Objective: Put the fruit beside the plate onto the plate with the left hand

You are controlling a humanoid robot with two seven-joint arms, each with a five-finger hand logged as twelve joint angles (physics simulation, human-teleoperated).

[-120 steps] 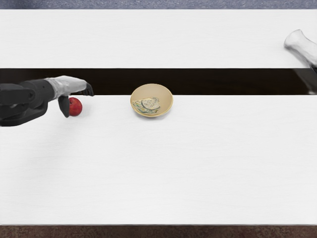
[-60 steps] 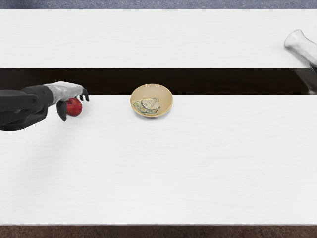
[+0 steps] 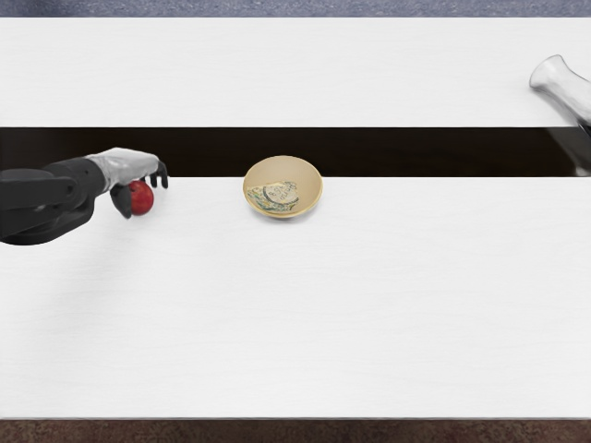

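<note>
Left hand (image 3: 132, 175) is gripping tighter than 0.5 s ago: fingers (image 3: 161, 176) are curling over the small round red fruit (image 3: 142, 197), thumb now tucked against it. Fruit is sitting unmoved on the white worktop (image 3: 323, 305), left of the shallow tan plate (image 3: 312, 180).

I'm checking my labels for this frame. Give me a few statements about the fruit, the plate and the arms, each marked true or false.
1. The red fruit lies on the plate. False: it sits well to the left of the plate, apart from it.
2. The left hand has its fingers curled over the red fruit. True.
3. The plate is plain white. False: it is tan, with a pattern inside.
4. The right arm shows at the picture's upper right edge, far from the plate. True.
</note>
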